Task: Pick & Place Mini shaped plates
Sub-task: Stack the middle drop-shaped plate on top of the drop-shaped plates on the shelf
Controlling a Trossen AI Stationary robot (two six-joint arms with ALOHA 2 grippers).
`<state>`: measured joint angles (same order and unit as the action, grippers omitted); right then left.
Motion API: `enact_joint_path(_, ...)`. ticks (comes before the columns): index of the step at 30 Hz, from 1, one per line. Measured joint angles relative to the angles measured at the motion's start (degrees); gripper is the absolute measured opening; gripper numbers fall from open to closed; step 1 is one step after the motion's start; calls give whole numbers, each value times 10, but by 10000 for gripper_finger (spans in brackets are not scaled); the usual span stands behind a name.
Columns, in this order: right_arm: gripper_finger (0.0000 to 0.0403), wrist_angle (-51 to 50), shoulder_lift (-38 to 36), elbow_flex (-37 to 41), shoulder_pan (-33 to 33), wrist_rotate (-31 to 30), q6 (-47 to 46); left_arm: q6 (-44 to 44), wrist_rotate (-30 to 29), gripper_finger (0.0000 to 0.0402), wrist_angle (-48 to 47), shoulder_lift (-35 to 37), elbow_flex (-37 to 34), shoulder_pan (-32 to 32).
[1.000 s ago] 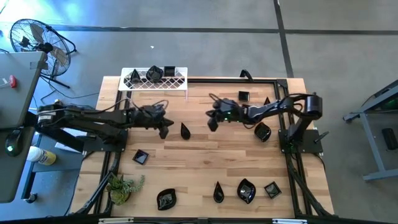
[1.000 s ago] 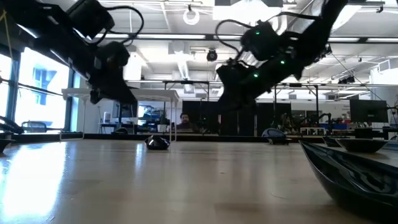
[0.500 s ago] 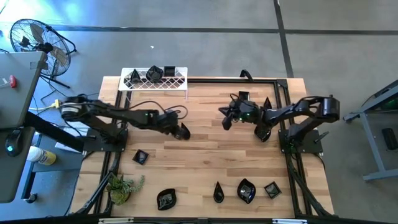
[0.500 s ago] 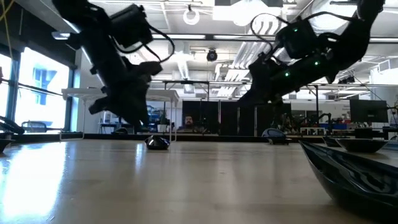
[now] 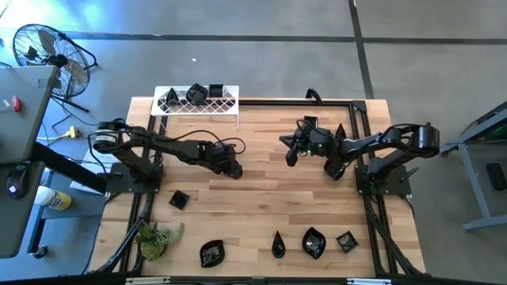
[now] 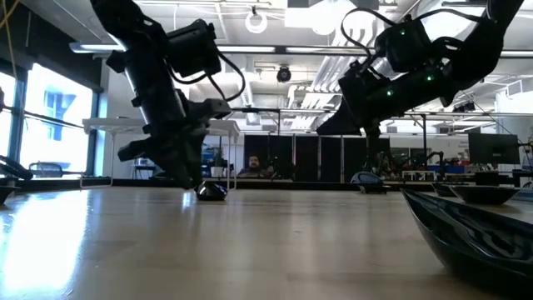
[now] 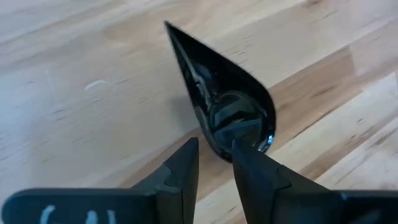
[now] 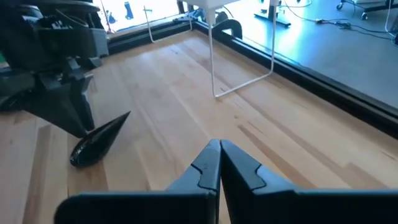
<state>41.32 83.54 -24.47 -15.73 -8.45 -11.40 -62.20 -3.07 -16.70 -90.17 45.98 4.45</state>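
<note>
A glossy black teardrop mini plate lies flat on the wooden table, left of centre, its point facing away from my left gripper. My left gripper slants down over the plate's rounded end, open by a narrow gap. From the low view it sits close above the table, beside the plate. My right gripper hovers shut, right of centre and clear of the table, with nothing in it. My left gripper straddles the rim at the teardrop plate's rounded end, one finger over the dish's hollow and the other outside it. The fingers come slanting down from the table's left. Whether they touch the rim, I cannot tell.
A white wire rack holding plates stands at the far left edge. More black plates lie about: a square one, several along the near edge, one under the right arm, two at the far right. A small plant sits near left.
My left gripper has swung toward the table's middle and down onto the teardrop plate, rolling as it went. My right gripper has drawn back from that plate toward the table's right edge. The plate has stayed in place.
</note>
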Motion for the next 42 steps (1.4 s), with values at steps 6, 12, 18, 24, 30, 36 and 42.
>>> enact_joint_path(6, 8, -1, 0, 0, 0, 0, 12, -4, 11, 78, -2, -10, 0, 0)
enact_joint_path(12, 3, -1, 0, 0, 0, 0, 14, 7, 16, 42, 3, -10, 0, 0)
enact_joint_path(18, 6, -1, 0, 0, 0, 0, 14, 16, 3, 20, 3, -9, 0, 0)
enact_joint_path(24, 7, -1, 0, 0, 0, 0, 14, 4, 43, 39, 38, -9, 4, 0)
enact_joint_path(30, 2, -1, 0, 0, 0, 0, 14, -10, 41, 109, -25, -9, 43, -1)
enact_joint_path(36, 8, -2, 0, 0, 0, 0, 14, -41, 38, 144, -13, -47, 43, -4)
enact_joint_path(42, 3, -5, 1, 0, 0, 0, 14, -41, 42, 138, 8, -66, 44, -4)
